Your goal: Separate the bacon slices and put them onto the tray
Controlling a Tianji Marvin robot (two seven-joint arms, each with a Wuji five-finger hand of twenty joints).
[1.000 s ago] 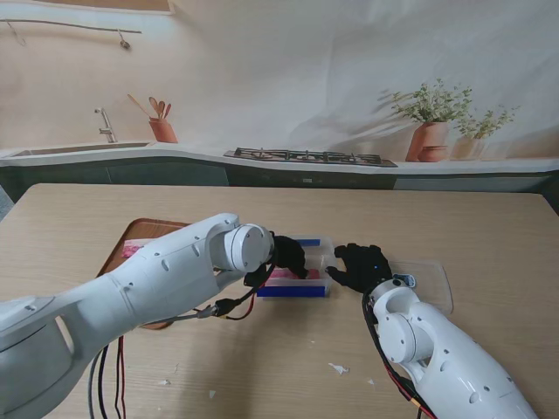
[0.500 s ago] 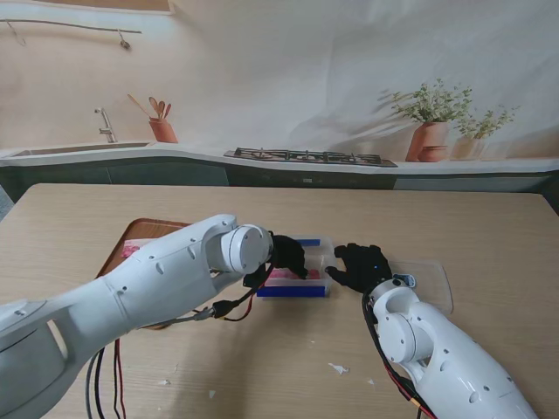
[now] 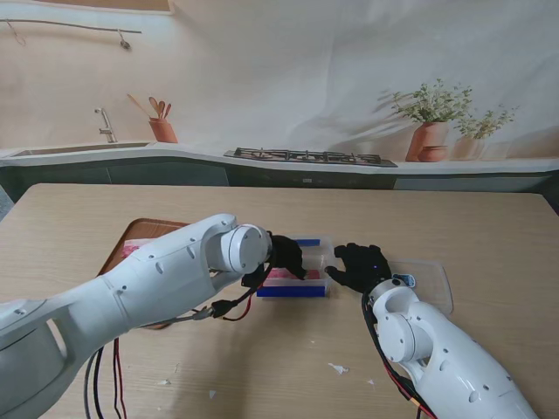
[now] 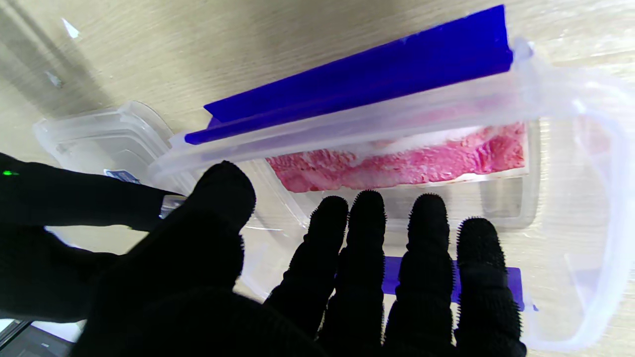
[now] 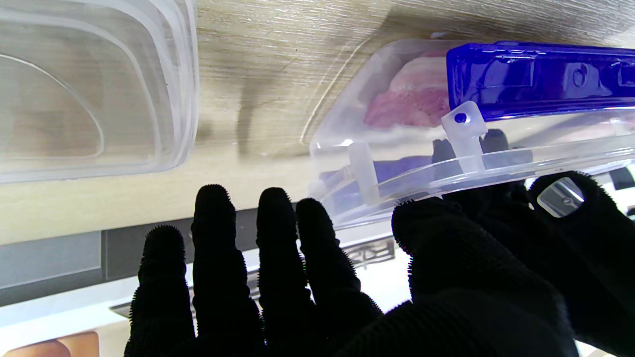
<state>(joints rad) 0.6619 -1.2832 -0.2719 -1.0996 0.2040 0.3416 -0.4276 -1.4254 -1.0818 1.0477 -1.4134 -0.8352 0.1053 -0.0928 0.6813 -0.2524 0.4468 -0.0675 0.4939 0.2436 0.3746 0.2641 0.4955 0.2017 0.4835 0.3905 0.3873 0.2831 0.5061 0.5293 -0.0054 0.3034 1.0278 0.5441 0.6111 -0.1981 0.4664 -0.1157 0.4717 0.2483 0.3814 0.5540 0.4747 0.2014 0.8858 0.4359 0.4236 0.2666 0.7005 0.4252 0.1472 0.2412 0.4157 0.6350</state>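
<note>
Crowding bacon box — apparently lid beside.

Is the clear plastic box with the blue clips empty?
No, pink bacon slices lie inside the clear plastic box with blue clips, just beyond the black-gloved left hand.

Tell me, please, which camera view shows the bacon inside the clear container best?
The left wrist view: the bacon lies there as a wide pink slab, seen through the clear container. The right wrist view shows only a small pink part behind the wall. The stand's view shows a thin pink strip, partly hidden by the left hand.
</note>
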